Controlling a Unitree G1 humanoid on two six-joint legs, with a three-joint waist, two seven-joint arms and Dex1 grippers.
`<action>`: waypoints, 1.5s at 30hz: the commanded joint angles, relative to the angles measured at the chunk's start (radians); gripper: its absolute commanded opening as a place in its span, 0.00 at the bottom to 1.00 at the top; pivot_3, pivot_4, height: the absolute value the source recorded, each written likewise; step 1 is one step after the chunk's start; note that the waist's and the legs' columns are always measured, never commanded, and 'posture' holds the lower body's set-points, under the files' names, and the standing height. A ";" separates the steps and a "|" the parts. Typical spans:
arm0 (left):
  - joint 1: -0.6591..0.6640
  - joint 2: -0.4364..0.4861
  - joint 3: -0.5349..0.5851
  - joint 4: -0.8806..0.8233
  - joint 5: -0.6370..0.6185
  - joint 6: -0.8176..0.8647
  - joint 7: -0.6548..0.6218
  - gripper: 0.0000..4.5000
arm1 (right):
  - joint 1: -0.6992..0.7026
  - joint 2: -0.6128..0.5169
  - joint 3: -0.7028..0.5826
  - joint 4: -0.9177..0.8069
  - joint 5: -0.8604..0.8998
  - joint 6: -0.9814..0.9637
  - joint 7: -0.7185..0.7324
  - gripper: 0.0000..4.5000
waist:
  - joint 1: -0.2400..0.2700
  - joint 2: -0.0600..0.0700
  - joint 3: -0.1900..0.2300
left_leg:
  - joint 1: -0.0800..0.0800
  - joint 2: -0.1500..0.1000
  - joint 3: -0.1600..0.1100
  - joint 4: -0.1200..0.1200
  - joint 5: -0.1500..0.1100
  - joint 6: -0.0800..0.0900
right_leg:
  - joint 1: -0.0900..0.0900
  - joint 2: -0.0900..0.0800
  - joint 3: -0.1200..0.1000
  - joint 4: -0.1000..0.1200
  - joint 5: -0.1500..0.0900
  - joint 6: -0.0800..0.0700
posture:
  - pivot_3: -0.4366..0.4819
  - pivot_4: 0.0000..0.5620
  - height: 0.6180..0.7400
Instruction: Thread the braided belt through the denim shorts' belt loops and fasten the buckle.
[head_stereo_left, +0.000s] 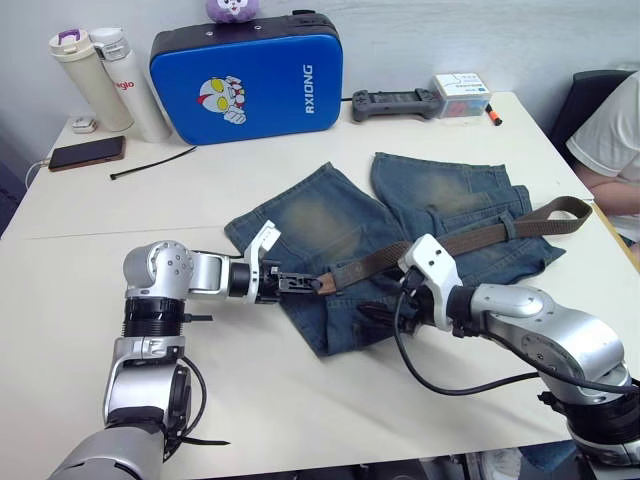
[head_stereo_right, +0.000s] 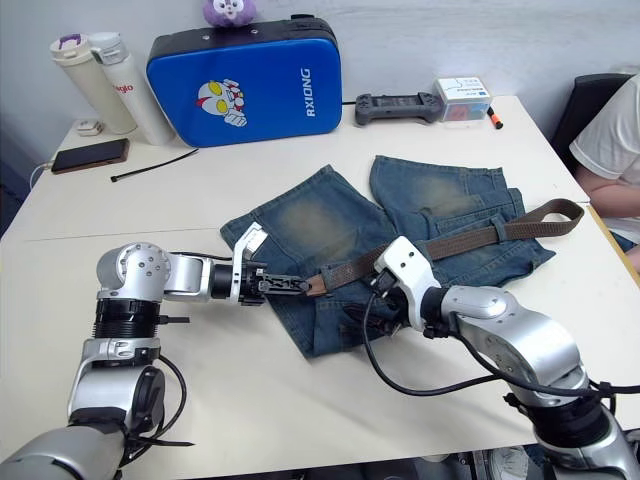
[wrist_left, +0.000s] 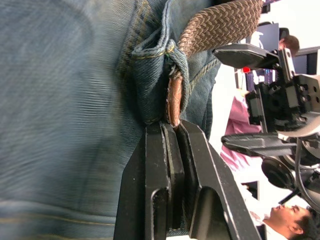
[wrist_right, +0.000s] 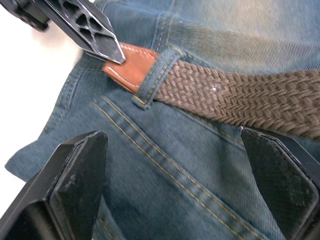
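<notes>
on the bench (head_stereo_left: 90, 250), just in front of the blue rxiong case (head_stereo_left: 247, 77), the denim shorts (head_stereo_left: 330, 230) lie flat with the braided belt (head_stereo_left: 450, 243) across the waistband. left gripper (head_stereo_left: 305, 283) jaws are clenched on its leather tip, just past a belt loop (wrist_right: 156, 75); right gripper (wrist_right: 175, 165) jaws are released above. the strap looks limp and light, so the stiffer tip seems the best hold.

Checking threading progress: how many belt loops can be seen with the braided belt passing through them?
2. One belt loop sits just behind the leather tip held by the left claw; another is farther along the braided belt. Others may be hidden.
</notes>
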 joint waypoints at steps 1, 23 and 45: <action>-0.001 0.034 0.009 -0.007 -0.050 0.001 -0.007 0.01 | 0.015 -0.053 -0.025 -0.014 -0.015 0.016 0.028 1.00 | 0.000 0.000 0.000 | 0.000 0.000 0.000 0.000 0.000 0.000 | 0.000 0.000 0.000 0.000 0.000 0.000 | 0.48 0.27 1.00; 0.107 0.349 -0.008 -0.170 -0.351 0.001 0.045 0.00 | -0.035 -0.034 0.012 0.202 -0.121 0.114 -0.028 0.00 | -0.005 0.000 0.000 | 0.000 0.000 0.000 -0.001 0.000 0.000 | -0.001 0.000 0.001 0.000 0.000 0.000 | 0.48 0.27 1.00; 0.694 0.910 0.195 -0.055 -0.126 -0.165 -0.304 0.00 | -0.109 -0.007 0.135 0.324 -0.204 0.026 0.112 0.00 | -0.031 -0.011 -0.007 | 0.006 0.002 0.000 -0.011 -0.001 -0.002 | 0.002 0.000 0.001 -0.004 -0.001 -0.003 | 0.48 0.27 1.00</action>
